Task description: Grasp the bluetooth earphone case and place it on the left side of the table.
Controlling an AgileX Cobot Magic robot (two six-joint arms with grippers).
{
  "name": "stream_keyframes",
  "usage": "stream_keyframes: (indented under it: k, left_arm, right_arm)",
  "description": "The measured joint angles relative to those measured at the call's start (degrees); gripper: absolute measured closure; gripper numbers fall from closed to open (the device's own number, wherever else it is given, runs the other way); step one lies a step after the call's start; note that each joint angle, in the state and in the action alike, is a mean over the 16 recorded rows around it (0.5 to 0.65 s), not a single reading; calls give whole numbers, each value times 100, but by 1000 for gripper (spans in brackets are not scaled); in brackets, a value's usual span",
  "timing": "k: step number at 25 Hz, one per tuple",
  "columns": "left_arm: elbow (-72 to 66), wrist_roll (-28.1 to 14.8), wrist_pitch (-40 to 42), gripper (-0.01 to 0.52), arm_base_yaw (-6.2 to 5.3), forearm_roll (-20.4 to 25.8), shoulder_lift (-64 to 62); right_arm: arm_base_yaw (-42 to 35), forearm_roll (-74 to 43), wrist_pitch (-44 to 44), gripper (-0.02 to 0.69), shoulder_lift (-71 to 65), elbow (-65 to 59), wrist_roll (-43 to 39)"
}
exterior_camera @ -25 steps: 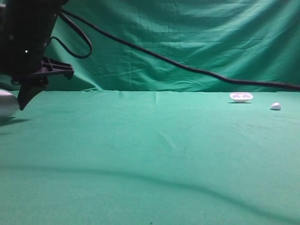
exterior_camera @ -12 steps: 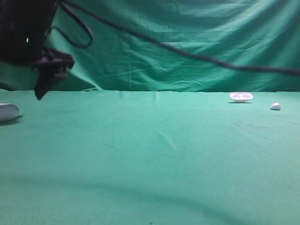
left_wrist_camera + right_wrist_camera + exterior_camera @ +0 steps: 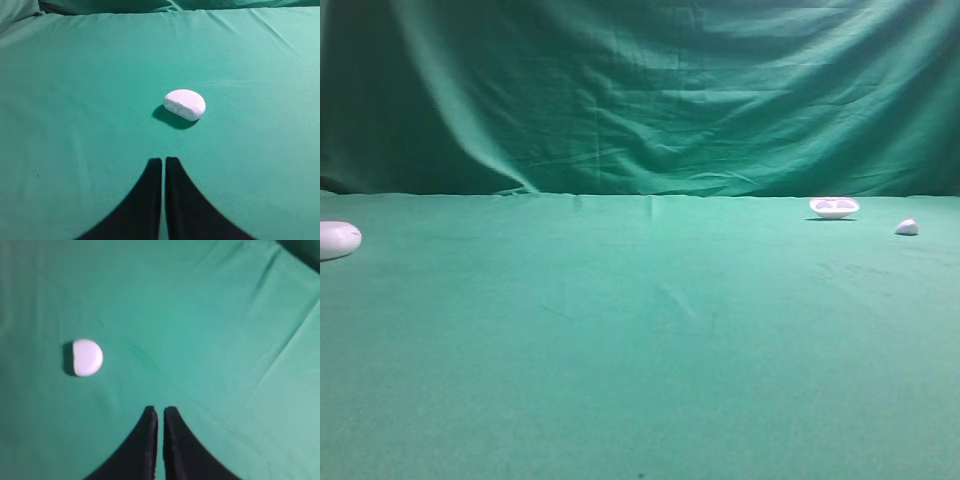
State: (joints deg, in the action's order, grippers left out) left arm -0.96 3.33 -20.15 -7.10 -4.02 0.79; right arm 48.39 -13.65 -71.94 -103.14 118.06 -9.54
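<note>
The bluetooth earphone case (image 3: 338, 240), a smooth white pebble, lies alone on the green table (image 3: 640, 330) at the far left edge of the exterior view. No arm or gripper shows in that view. In the left wrist view the case (image 3: 184, 104) rests on the cloth a short way ahead of my left gripper (image 3: 163, 161), which is shut and empty. My right gripper (image 3: 160, 411) is shut and empty too. A white rounded piece (image 3: 87, 357) lies ahead of it to the left; I cannot tell whether this is the case.
A shallow white dish (image 3: 834, 207) sits at the back right, with a tiny white lump (image 3: 907, 227) just right of it. Green cloth hangs as a backdrop (image 3: 650, 90) behind the table. Faint creases cross the cloth.
The black arm and its cable that hung over the table's left end have lifted out of the exterior view. The case stays on the cloth, no longer beside the gripper.
</note>
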Motion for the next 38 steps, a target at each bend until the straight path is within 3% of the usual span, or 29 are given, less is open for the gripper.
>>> stream_keyframes:
  k: [10,21,33,38]
  left_arm:
    - [0,0,0,514,0,0,0]
    - [0,0,0,514,0,0,0]
    - [0,0,0,514,0,0,0]
    - [0,0,0,514,0,0,0]
  right_arm:
    - [-887,536,151,665,2537,-2443,-28]
    - [-1073,965,1301,665,4953,-5366,-37]
    - [-1126,1218,1753,665,6272,-6518,573]
    - [-1481,1241,2399,665,6642,-7003,1052]
